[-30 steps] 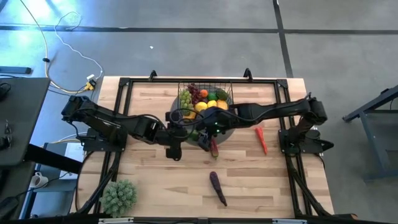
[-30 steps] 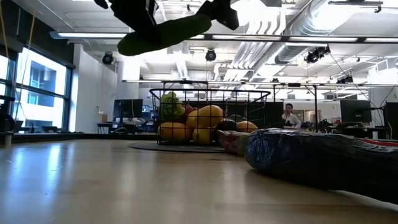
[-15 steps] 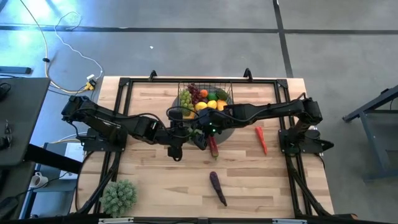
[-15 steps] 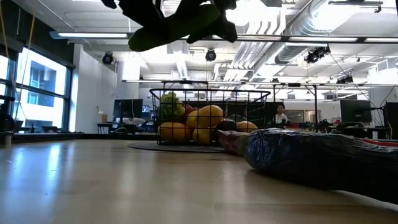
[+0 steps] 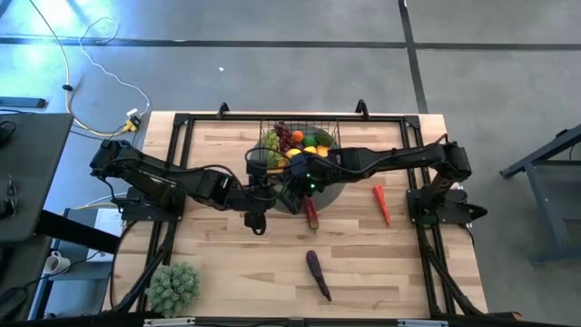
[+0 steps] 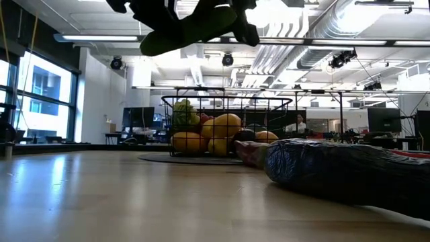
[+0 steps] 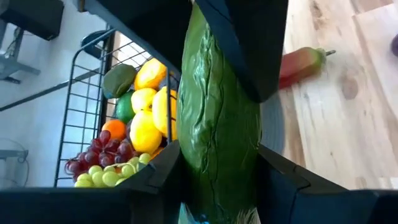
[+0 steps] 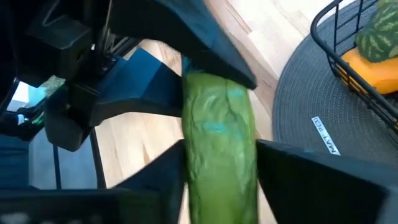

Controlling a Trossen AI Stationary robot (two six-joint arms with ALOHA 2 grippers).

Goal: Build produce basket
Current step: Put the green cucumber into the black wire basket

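Prob. open-plan lab/office, exposed ceiling ducts [image 6: 316,30], monitors [image 6: 383,119] behind, concrete floor [image 5: 272,77], cables [image 5: 100,82]

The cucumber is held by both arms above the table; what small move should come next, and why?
Probably the right gripper should open. Both wrist views show the cucumber clamped between fingers at each end, the left gripper holds it too, and that gripper is beside the basket, so it can carry it in.

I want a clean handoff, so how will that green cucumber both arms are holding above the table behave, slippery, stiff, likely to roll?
The cucumber probably stays stiff: it spans both grips without sagging. Its glossy, wrinkled skin may slip between the left gripper and right gripper fingers. Being long and round, it could roll if dropped beside the basket.
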